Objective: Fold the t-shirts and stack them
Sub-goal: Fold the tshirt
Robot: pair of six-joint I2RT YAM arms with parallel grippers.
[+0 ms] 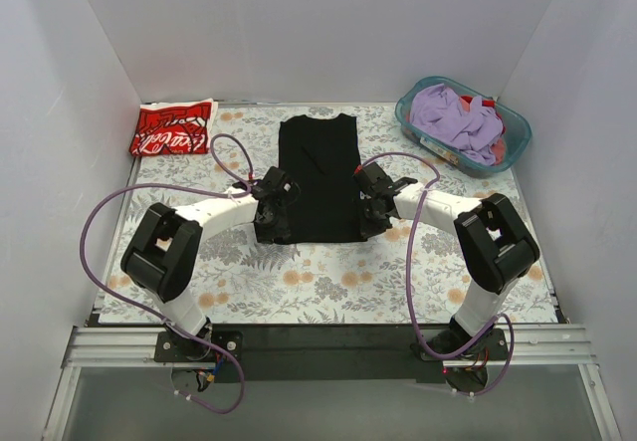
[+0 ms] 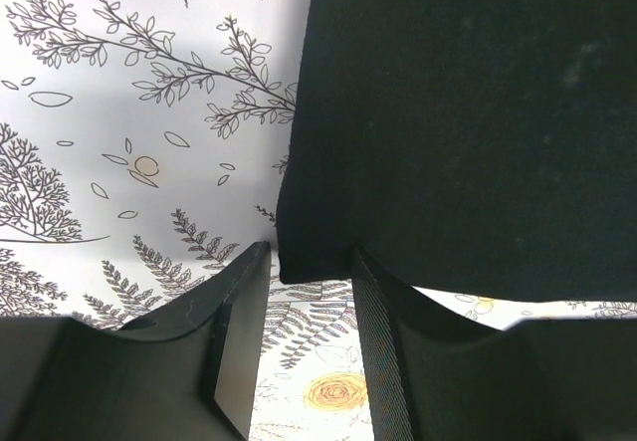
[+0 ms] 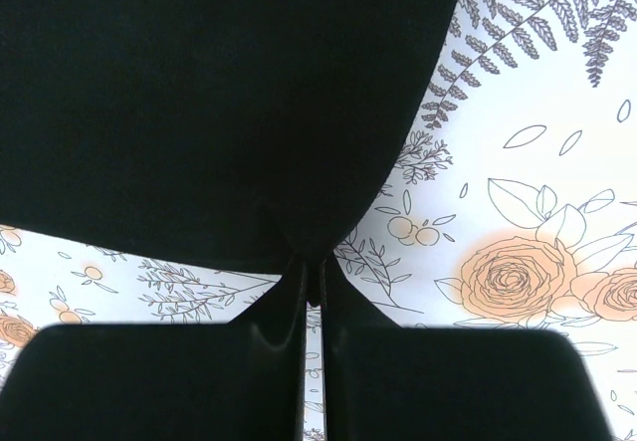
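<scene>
The black t-shirt (image 1: 318, 177) lies flat in the middle of the table, folded into a long strip. The red t-shirt with white lettering (image 1: 173, 127) lies folded at the back left. My left gripper (image 1: 274, 224) is at the black shirt's near left corner. In the left wrist view it (image 2: 310, 254) is open, with that corner (image 2: 448, 112) between the fingertips. My right gripper (image 1: 368, 222) is at the near right corner. In the right wrist view it (image 3: 314, 267) is shut on the shirt's near hem (image 3: 229, 103).
A teal basket (image 1: 403, 114) with purple and red clothes stands at the back right. The table has a floral cloth (image 1: 328, 282). White walls close in the left, back and right sides.
</scene>
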